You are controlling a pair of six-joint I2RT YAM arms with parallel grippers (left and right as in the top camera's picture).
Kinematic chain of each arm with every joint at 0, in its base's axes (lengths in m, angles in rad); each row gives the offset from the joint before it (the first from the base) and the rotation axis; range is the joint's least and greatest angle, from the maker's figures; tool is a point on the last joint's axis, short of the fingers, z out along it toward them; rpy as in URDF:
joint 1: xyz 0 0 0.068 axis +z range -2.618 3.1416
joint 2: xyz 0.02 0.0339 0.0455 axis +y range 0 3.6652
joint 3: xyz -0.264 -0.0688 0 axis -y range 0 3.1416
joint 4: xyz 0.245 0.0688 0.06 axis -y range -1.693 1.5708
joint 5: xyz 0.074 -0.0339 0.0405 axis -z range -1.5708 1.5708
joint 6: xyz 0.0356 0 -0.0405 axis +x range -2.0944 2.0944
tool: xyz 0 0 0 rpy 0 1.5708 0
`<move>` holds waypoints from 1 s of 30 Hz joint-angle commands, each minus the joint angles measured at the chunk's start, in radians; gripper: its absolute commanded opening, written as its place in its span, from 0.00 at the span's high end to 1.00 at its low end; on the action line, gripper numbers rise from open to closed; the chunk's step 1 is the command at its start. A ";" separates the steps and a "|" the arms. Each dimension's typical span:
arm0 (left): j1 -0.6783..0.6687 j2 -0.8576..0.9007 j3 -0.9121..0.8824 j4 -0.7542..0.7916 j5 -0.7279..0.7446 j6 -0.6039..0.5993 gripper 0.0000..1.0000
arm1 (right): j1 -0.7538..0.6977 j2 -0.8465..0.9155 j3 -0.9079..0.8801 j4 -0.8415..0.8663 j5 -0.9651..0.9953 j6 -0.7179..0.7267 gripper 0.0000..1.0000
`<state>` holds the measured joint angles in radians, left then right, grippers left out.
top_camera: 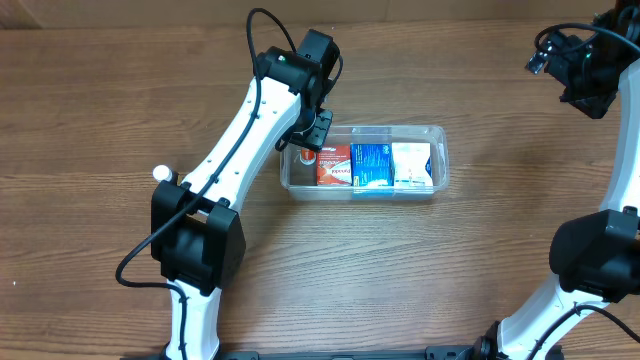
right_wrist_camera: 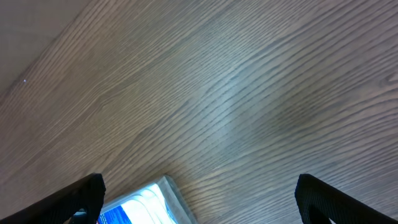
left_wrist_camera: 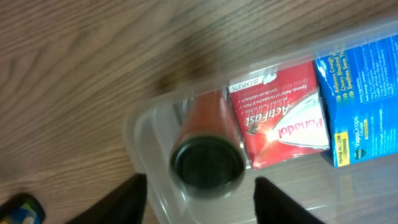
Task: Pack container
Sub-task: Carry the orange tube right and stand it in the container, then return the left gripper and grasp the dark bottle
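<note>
The clear plastic container (top_camera: 441,132) lies at the table's middle. It holds a red Panadol box (top_camera: 334,165), a blue box (top_camera: 371,165) and a white box (top_camera: 411,165) side by side. An orange bottle with a dark cap (top_camera: 307,156) stands in its left end. My left gripper (top_camera: 313,130) hovers just above that bottle, open. In the left wrist view the bottle (left_wrist_camera: 208,162) sits between the spread fingers (left_wrist_camera: 200,205) with gaps on both sides, next to the red box (left_wrist_camera: 280,118). My right gripper (top_camera: 545,58) is open and empty, raised at the far right.
The right wrist view shows bare wood and one corner of the container (right_wrist_camera: 169,186) between the open fingers (right_wrist_camera: 199,205). A small white knob (top_camera: 160,172) sits by the left arm. The table's far edge runs along the top.
</note>
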<state>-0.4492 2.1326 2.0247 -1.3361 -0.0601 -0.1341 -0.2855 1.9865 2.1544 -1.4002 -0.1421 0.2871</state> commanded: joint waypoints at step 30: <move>0.685 -0.321 -0.581 0.173 0.068 0.061 0.36 | 0.002 -0.032 0.023 0.003 0.002 0.000 0.00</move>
<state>0.2356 1.8187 1.4960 -1.2247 0.0078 -0.1112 -0.2855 1.9865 2.1544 -1.4002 -0.1417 0.2878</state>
